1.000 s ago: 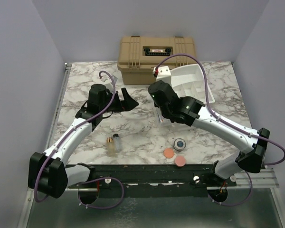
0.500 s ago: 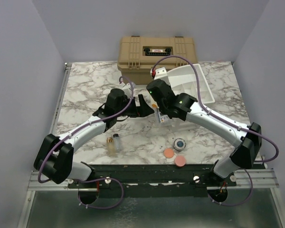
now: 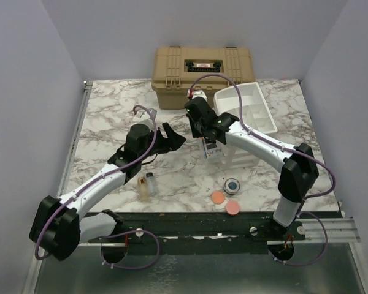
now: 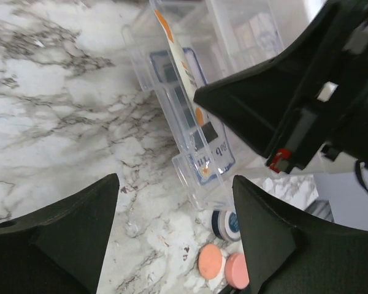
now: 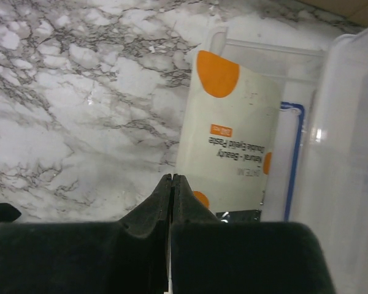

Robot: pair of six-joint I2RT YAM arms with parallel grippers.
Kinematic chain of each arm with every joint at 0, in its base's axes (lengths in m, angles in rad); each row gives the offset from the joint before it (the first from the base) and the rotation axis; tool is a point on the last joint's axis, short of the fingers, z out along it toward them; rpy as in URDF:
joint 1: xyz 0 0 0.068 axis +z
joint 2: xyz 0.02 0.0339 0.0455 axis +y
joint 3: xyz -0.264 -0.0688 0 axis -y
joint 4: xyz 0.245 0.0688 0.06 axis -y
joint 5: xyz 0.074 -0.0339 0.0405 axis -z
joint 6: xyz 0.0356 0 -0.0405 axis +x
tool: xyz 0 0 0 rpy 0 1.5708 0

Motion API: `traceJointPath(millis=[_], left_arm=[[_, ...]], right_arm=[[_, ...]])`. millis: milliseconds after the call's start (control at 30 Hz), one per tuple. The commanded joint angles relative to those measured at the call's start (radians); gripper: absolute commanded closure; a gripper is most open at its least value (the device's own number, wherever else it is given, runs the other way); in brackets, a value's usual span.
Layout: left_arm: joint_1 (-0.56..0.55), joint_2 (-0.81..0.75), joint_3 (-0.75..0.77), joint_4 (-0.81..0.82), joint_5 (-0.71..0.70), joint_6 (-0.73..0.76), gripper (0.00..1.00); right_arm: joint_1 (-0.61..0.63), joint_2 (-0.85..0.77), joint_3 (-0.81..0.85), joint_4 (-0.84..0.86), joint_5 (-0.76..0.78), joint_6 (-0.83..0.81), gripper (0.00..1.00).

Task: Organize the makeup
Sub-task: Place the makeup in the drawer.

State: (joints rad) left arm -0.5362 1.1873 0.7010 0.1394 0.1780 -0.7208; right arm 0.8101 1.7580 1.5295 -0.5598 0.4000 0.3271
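Note:
A white packet with orange dots (image 5: 230,135) stands tilted inside a clear plastic holder (image 4: 187,177) in the middle of the table. My right gripper (image 5: 172,177) hangs shut just above the packet's near edge, with nothing seen between its fingers; from above it (image 3: 205,138) sits over the holder (image 3: 221,150). My left gripper (image 4: 175,180) is open and empty to the holder's left (image 3: 175,136). A small dark jar (image 4: 226,223), an orange disc (image 4: 210,261) and a pink disc (image 4: 236,270) lie by the front edge. Two tiny bottles (image 3: 146,184) stand under my left forearm.
A white compartment tray (image 3: 245,107) lies at the back right, behind the right arm. The tan hard case (image 3: 202,67) stands shut at the back edge. Jar (image 3: 232,184) and discs (image 3: 218,197) sit close to the table's front edge.
My left gripper reached right toward the holder, then drew back a little left, its fingers somewhat narrower. The right arm swung its wrist left and down over the holder.

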Motion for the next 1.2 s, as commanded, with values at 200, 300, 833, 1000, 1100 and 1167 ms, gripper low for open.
traceJointPath(millis=[200, 300, 833, 1000, 1100, 1167], left_arm=[[0.001, -0.112, -0.040, -0.029, -0.187, -0.017, 0.24], [0.001, -0.100, -0.031, -0.029, -0.180, -0.019, 0.24], [0.001, -0.084, -0.021, -0.031, -0.153, -0.012, 0.24], [0.001, -0.078, -0.019, -0.029, -0.141, -0.010, 0.24], [0.001, -0.068, -0.017, -0.031, -0.128, -0.008, 0.23], [0.001, -0.066, -0.018, -0.029, -0.121, -0.013, 0.20]], right_arm=[[0.000, 0.079, 0.085, 0.009, -0.071, -0.004, 0.99], [-0.004, 0.100, 0.095, -0.029, -0.011, -0.002, 0.99], [-0.052, 0.050, 0.018, -0.046, 0.012, 0.012, 0.99], [-0.053, -0.007, -0.011, -0.037, -0.032, 0.015, 0.99], [-0.052, -0.098, -0.059, 0.000, -0.116, 0.003, 0.95], [-0.053, -0.172, -0.109, 0.032, -0.184, -0.011, 0.87]])
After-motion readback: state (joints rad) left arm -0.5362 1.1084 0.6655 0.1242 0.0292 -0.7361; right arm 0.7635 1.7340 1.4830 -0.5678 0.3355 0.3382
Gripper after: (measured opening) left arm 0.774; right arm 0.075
